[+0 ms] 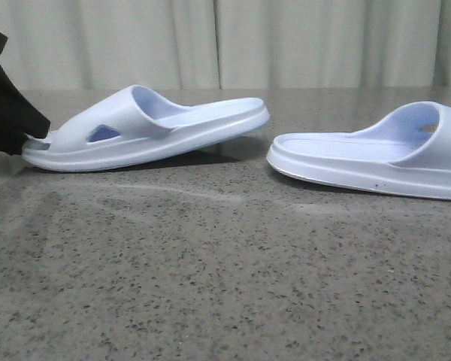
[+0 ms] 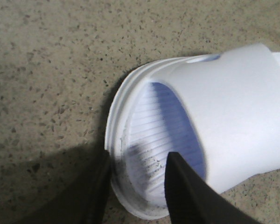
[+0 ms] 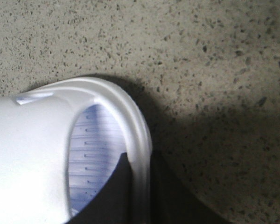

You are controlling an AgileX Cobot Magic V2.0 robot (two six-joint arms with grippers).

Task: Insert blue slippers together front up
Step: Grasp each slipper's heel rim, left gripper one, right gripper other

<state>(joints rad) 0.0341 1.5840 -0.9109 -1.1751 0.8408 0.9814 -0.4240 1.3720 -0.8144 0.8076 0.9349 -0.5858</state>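
Slippers, two pale blue foam slides, lie apart on a speckled grey stone table (image 1: 210, 286), each gripped at its toe end by one arm. The left gripper (image 2: 137, 172) is clamped on the left slipper (image 1: 143, 128): one dark finger (image 2: 186, 186) presses on the ribbed footbed just inside the toe opening, and the other finger (image 2: 100, 186) sits outside the sole rim. The right gripper (image 3: 133, 186) is closed on the right slipper (image 1: 376, 154) in the same way, one dark finger (image 3: 112, 191) inside on the ribbed footbed and the other below the outer rim, mostly in shadow. In the front view the left slipper sits at the left with its toe end on the table and its heel raised, pointing toward the middle, a dark shadow under it. The right slipper lies flat at the right, its heel toward the middle and its strap running off the picture's edge. A clear gap of table separates the two heels. Behind the table hangs a pale pleated curtain (image 1: 286, 41). Only the front view shows both slippers and the curtain; there the left gripper is just a black shape at the left edge, and the right gripper is out of frame. Only the wrist views show the fingers' hold and dark scuff marks on the left footbed.
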